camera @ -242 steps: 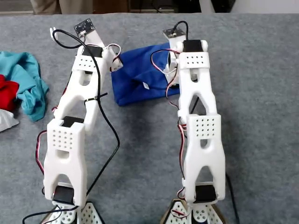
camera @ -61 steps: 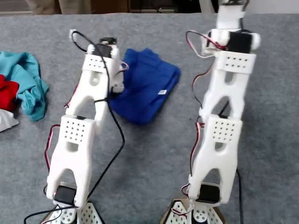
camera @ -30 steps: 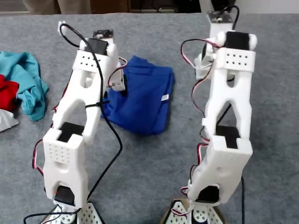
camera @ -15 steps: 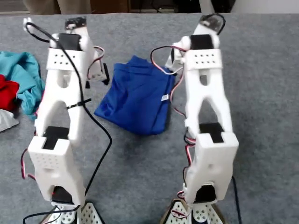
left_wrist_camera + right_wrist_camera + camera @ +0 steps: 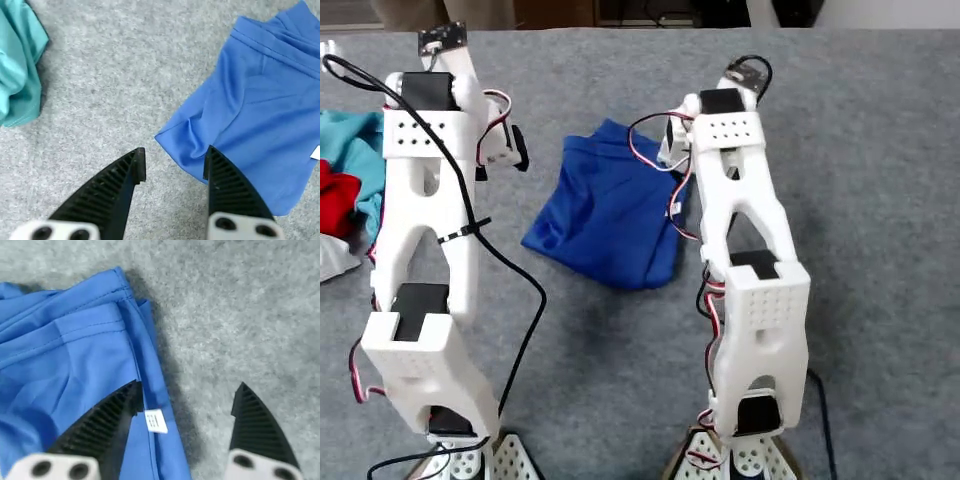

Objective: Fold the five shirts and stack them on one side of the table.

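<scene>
Your blue shirt lies roughly folded on the grey table, between your two arms. Your left gripper hangs released and empty over the shirt's corner. Your right gripper is spread wide, holding nothing, above the opposite edge by the white label. Off at the table's left edge, the teal shirt, red shirt and white shirt sit bunched together.

The table has a grey, felt-like surface. A loosely folded blue shirt lies at upper centre. At the left edge lie a teal shirt, red cloth and white cloth.
</scene>
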Robot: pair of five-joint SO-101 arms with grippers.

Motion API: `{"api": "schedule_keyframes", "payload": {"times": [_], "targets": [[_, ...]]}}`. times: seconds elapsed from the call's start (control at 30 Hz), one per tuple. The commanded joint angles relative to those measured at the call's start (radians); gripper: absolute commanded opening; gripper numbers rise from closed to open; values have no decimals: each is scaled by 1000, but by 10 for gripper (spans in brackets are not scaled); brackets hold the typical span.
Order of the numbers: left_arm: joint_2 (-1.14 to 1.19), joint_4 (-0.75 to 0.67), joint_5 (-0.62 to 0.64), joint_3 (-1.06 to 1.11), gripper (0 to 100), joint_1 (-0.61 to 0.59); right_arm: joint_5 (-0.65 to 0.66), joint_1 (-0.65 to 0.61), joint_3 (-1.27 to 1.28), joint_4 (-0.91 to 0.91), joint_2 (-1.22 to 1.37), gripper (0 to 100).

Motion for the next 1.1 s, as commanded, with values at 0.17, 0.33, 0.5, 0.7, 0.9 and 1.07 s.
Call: {"api": "schedule_keyframes", "payload": {"times": [0.17,0.33,0.5,0.7,0.9,1.07], "targets": [[-58,11,-2,-40,203,-9,72,-10,-117,-112,99,306],[-53,11,-2,-40,202,-9,83,-16,-243,-107,200,292],[-53,9,-2,-38,202,-9,84,-41,-352,-83,302,222],[-53,9,-2,-34,202,-11,80,-77,-478,8,397,219],[-53,9,-5,-29,202,-15,78,-79,-507,17,489,217],[-53,9,-5,-29,202,-14,78,-79,-529,52,484,163]]}}
